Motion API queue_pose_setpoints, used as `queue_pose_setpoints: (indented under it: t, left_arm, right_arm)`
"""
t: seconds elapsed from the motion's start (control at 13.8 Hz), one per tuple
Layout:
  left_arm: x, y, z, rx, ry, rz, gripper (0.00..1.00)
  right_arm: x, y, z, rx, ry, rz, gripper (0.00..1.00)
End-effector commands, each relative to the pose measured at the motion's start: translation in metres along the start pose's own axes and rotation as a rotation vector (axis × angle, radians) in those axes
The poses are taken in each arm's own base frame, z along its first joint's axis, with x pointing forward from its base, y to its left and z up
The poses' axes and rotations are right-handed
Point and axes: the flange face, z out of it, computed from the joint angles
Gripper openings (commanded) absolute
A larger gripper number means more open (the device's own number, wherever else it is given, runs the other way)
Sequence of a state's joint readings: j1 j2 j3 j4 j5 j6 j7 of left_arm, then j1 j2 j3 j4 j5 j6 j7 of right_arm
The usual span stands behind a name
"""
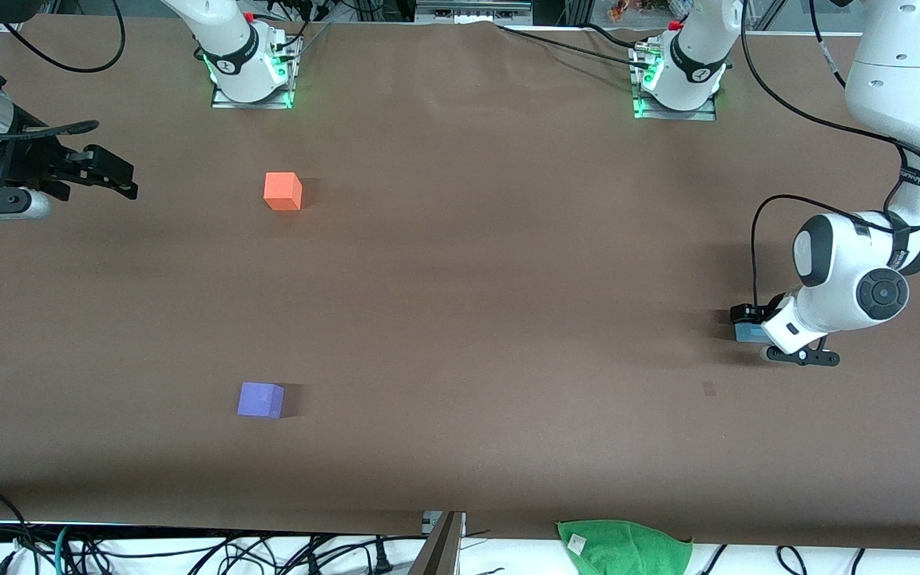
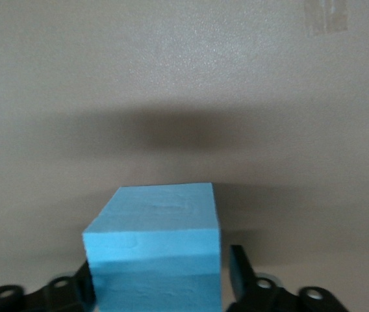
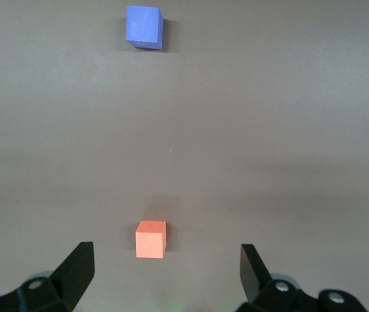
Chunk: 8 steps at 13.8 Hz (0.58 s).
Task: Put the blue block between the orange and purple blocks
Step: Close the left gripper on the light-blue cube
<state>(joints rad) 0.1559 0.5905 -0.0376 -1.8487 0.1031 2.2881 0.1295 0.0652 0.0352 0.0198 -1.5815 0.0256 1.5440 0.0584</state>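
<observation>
A: Start at the right arm's end of the table. What's there?

B: Right gripper (image 1: 105, 172) waits in the air over bare brown table (image 1: 468, 319), fingers spread wide, nothing between them. Its wrist view confirms: both fingertips (image 3: 80, 266) well apart, orange block and purple block both in sight on the table ahead.

A: The two blocks?

B: Orange block (image 1: 283, 192) sits toward the robots' bases. Purple block (image 1: 260, 399) lies nearer the front camera, roughly in line with the orange one. Well apart, open tabletop between them.

A: Middle of the table?

B: Bare cloth only. A green rag (image 1: 624, 547) lies off the table's near edge.

A: And the left arm's end?

B: Left gripper (image 1: 750, 329) is down at the table surface. The blue block (image 1: 747, 332) sits between its fingers, mostly hidden by the hand in the front view. Left wrist view shows the blue block (image 2: 155, 250) resting on the table, a finger (image 2: 238, 270) just beside each side face. The fingers are still closing, so it is not gripped yet.
</observation>
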Motion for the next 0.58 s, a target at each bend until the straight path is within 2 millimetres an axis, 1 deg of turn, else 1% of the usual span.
queue_pose_setpoints:
  t: [0.0, 0.07, 0.14, 0.29, 0.36, 0.43, 0.51]
  left_arm:
    - [0.005, 0.003, -0.024, 0.016, 0.037, 0.033, 0.14]
    - [0.006, 0.01, -0.039, 0.021, 0.046, 0.041, 0.14]
    - [0.006, 0.021, -0.054, 0.02, 0.028, 0.059, 0.14]
    - [0.014, 0.06, -0.092, -0.011, -0.041, 0.104, 0.15]
    - [0.017, 0.084, -0.109, -0.024, -0.06, 0.139, 0.15]
    - [0.019, 0.114, -0.121, -0.04, -0.067, 0.182, 0.14]
    - [0.019, 0.143, -0.13, -0.053, -0.063, 0.21, 0.14]
  right_arm:
    - [0.005, -0.001, 0.003, -0.004, -0.011, -0.015, 0.99]
    - [0.006, 0.001, 0.005, -0.004, -0.013, -0.018, 0.99]
    - [0.012, 0.001, 0.016, -0.004, -0.034, -0.017, 1.0]
    - [0.022, 0.001, 0.036, -0.016, -0.071, -0.019, 0.99]
    - [0.023, 0.002, 0.037, -0.011, -0.069, -0.018, 0.99]
    - [0.027, 0.001, 0.045, -0.014, -0.08, -0.019, 0.99]
    - [0.033, -0.001, 0.058, -0.017, -0.104, -0.023, 0.99]
